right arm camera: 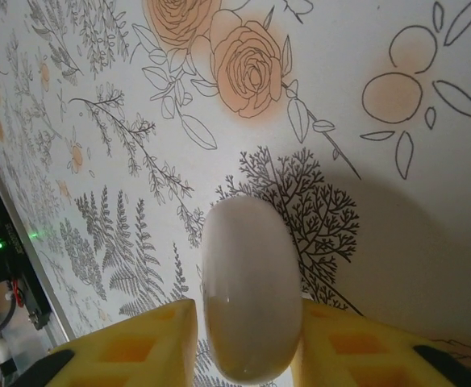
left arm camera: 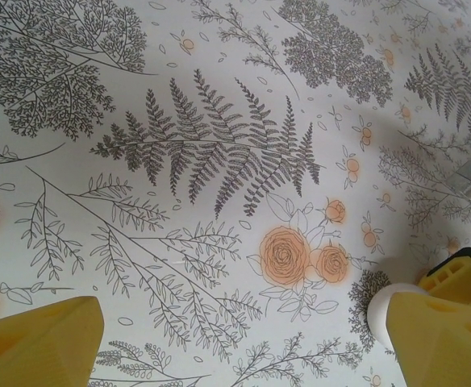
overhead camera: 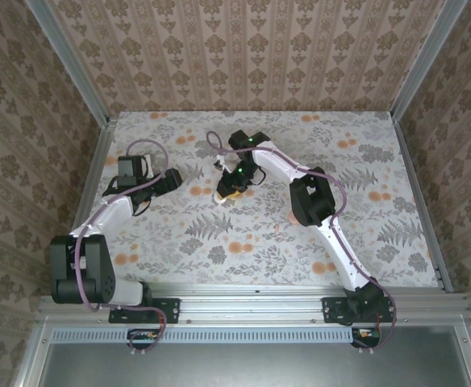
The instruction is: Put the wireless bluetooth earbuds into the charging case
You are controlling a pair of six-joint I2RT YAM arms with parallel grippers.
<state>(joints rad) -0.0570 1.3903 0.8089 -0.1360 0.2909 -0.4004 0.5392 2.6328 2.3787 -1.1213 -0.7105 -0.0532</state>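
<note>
- My left gripper [left arm camera: 243, 347], a two-finger claw with yellow pads, hangs spread wide over the flower-printed table cloth [overhead camera: 429, 169] and holds nothing. In its wrist view a white curve of the case peeks out beside one pad, so it is near enough to help.
- I cannot pick out either of the wireless earbuds on the cloth.
- The smooth white oval plastic charging case [right arm camera: 252, 282] sits near the middle of the table, between the right arm's pads. From here it reads as one unbroken shell. I see no open lid or sockets, but its far side is hidden.
- My right gripper [right arm camera: 248, 347] has its yellow pads flanking the case closely on both sides. I cannot tell whether they pinch it or merely stand against it.
- To do this step well, I judge the case must rest steady with its sockets showing before any bud goes in. If I let go, I back the pads straight off so they do not tip it. I would bring the left claw in to brace the shell, then pinch a tiny bud lightly, since it could skitter away.
</note>
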